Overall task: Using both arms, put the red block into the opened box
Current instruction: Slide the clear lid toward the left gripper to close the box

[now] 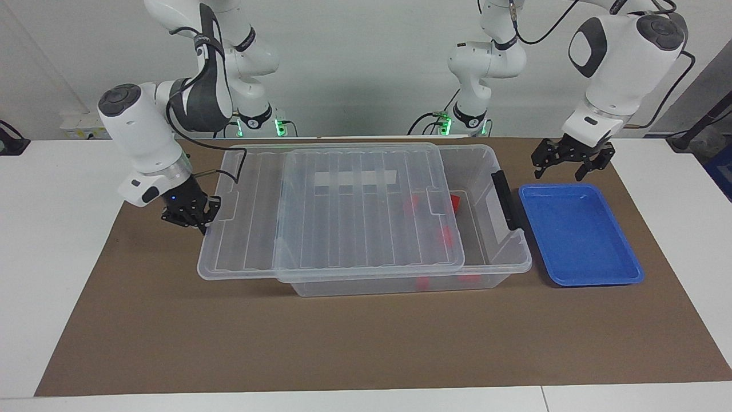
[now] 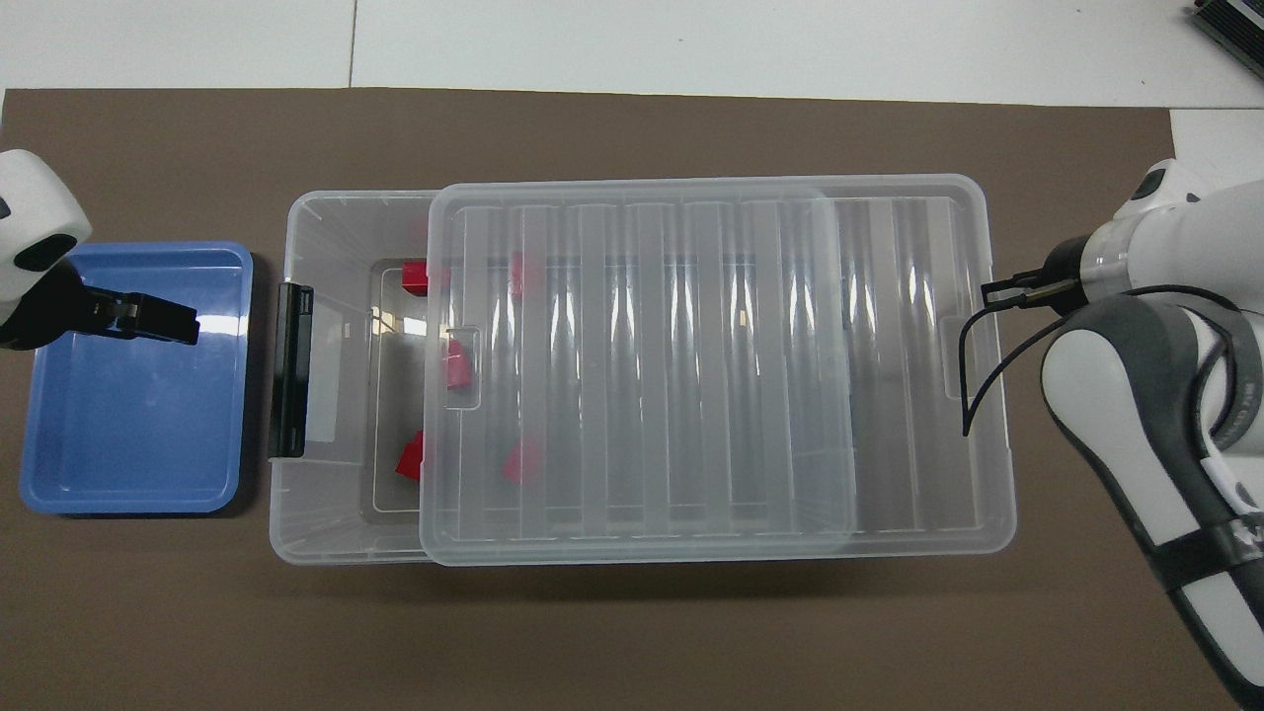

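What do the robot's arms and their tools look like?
Both arms are white with dark grey joints and round dark caps. Each ends in a black two-finger tool: left tool, right tool. Black cables run along them, and green lights glow at their bases.

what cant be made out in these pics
- Block count: the ribbed lid blurs the red blocks beneath it in both views.
- Right tool grip: at the lid's end tab; the overhead view shows it too small to tell whether it pinches or only pushes.
- Left tool: over the blue tray; the overhead view's edge cuts off its arm.
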You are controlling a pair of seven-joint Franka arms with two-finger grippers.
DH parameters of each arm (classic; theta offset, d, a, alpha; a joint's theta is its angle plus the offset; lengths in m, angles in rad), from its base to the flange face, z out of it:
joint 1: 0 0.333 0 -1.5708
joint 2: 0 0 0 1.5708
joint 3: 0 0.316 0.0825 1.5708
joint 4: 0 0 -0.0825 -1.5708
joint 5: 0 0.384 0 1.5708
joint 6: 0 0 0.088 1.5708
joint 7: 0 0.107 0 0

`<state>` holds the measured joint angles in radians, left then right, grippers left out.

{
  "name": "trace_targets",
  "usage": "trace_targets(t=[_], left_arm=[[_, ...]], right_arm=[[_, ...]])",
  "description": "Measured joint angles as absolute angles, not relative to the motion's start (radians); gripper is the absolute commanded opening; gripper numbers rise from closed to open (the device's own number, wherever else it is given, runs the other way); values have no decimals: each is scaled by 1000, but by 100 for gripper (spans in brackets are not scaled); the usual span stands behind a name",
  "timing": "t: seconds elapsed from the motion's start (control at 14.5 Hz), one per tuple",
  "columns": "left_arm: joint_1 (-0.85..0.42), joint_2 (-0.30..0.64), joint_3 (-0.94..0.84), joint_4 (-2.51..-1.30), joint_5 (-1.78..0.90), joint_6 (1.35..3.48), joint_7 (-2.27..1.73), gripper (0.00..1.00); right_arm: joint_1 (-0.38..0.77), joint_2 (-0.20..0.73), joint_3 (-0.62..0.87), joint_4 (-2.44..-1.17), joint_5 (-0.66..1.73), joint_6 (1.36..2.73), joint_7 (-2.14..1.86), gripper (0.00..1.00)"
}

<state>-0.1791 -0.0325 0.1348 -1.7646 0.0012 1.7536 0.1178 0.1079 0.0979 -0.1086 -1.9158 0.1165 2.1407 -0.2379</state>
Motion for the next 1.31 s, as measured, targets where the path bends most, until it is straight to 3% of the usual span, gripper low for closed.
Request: trace_targets(t=[0.62,1.31], left_arm=[[-174,-41,145,-1758,1,1754,239,100],[-164,-44,149,-1758,1,1754,243,100]], right_arm=[[221,98,-107,-1916,126,2141,-65,0],[268,98,-107,-1915,129,2141,-28,0]])
